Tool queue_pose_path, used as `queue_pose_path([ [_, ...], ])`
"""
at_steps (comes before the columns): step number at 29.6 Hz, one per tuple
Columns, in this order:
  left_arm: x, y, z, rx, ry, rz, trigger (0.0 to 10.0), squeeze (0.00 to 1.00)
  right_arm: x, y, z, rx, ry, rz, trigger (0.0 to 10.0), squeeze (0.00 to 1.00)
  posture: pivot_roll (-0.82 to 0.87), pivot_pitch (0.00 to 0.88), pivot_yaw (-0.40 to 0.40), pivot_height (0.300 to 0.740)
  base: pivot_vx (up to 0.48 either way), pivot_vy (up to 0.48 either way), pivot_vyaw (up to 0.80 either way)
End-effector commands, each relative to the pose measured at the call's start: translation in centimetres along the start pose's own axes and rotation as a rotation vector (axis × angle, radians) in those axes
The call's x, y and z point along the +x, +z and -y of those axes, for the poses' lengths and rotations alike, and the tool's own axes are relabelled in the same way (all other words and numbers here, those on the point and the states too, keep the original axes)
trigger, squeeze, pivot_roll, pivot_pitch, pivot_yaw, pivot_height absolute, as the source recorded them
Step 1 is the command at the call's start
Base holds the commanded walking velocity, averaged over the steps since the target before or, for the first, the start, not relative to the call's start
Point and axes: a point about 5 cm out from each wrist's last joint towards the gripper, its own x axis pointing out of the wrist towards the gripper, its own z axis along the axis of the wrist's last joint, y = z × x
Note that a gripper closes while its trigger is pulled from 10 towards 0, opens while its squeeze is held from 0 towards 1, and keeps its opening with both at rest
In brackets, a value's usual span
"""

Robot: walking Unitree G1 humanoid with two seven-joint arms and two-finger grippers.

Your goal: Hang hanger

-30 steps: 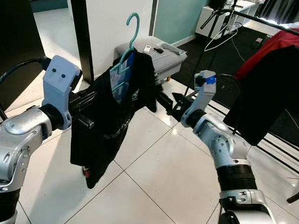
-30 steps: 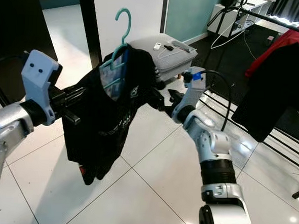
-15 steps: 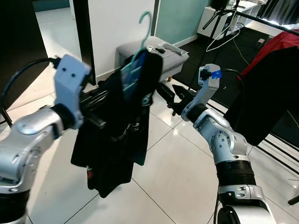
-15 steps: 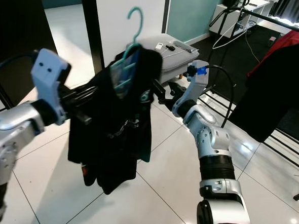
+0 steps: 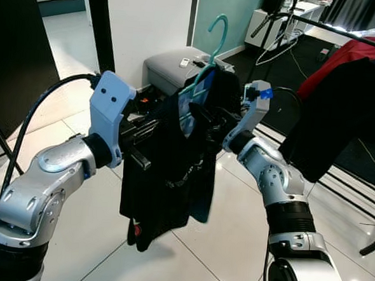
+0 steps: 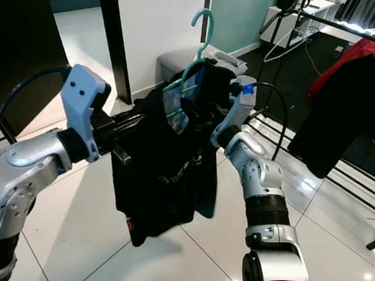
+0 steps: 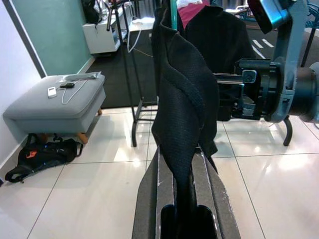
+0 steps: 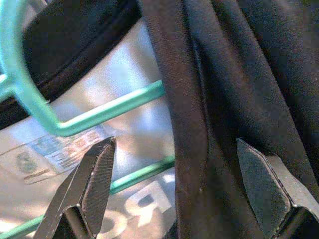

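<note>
A teal plastic hanger [image 5: 208,59] carries a black shirt [image 5: 173,171], which hangs above the white tile floor between my two arms. My left gripper [image 5: 151,122] is shut on the shirt's shoulder fabric [image 7: 184,124], holding it up from the left. My right gripper [image 5: 208,119] reaches in from the right and is open. In the right wrist view its fingers [image 8: 94,179] stand on either side of the black fabric and the hanger's teal bars [image 8: 114,107], close to them. The hanger's hook [image 6: 204,24] points up, free.
A black clothes rail [image 5: 347,32] crosses the upper right, with a red garment [image 5: 358,52] and a black garment [image 5: 341,118] on it. Behind the shirt stands a grey ottoman [image 5: 167,63]. A dark pillar [image 5: 96,20] rises at the back left.
My left arm has carried the hanger and shirt to the right, up to the right gripper. The right gripper's open fingers now straddle the shirt and hanger.
</note>
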Motion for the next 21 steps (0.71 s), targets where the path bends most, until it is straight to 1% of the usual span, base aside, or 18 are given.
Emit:
queue_pose_path([
  [1, 0.1, 0.8, 0.4, 0.012, -0.019, 0.027, 10.0, 0.0, -0.1, 0.2, 0.7, -0.012, -0.049, 0.016, 3.6, 0.0, 0.03, 0.049, -0.092, 0.74, 0.0, 0.0, 0.0],
  [2, 0.1, 0.8, 0.4, 0.012, -0.019, 0.027, 10.0, 0.0, -0.1, 0.2, 0.7, -0.012, -0.049, 0.016, 3.6, 0.0, 0.03, 0.049, -0.092, 0.74, 0.0, 0.0, 0.0],
  [3, 0.1, 0.8, 0.4, 0.012, -0.019, 0.026, 10.0, 0.0, -0.2, 0.2, 0.8, -0.014, -0.057, 0.019, 0.0, 0.0, 0.03, 0.049, -0.092, 0.74, 0.0, 0.0, 0.0],
  [8, 0.0, 1.1, 0.4, 0.02, -0.021, 0.028, 10.0, 0.0, -0.2, 0.7, 1.1, -0.007, -0.069, 0.039, 0.0, 0.0, 0.03, 0.055, -0.092, 0.74, 0.0, 0.0, 0.0],
  [19, -0.3, 1.2, 0.4, 0.032, -0.041, 0.017, 10.0, 0.0, -0.3, 1.2, 1.6, -0.017, -0.1, 0.056, 0.0, 0.0, 0.03, 0.056, -0.093, 0.74, 0.0, 0.0, 0.0],
  [21, -0.7, 1.1, 0.0, 0.05, -0.041, 0.001, 10.0, 0.0, -0.3, 1.3, 1.8, -0.018, -0.11, 0.062, 0.0, 0.0, 0.03, 0.055, -0.093, 0.74, 0.0, 0.0, 0.0],
])
